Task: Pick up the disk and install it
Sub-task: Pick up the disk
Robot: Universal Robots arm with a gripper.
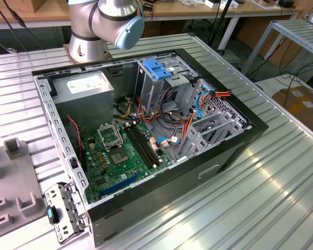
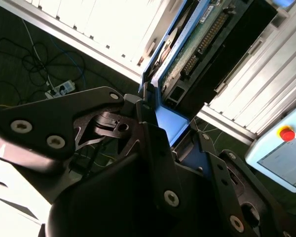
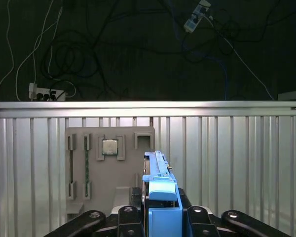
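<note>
Your gripper is clamped tight on the disk, pinching its blue carrier and holding it edge-on above the ribbed table. The pick-up looks done. Fitting it into the open computer case is, by my read, what's left.

Gripper clamps disk edge-on, black fingers pressed against both sides of blue carrier rail. Beyond disk, grey fixture plate on ribbed aluminium table. Processor chip seated in plate's square pocket; green memory stick in slot beside it. Past table edge, dark floor with tangled cables and power strip.
</note>
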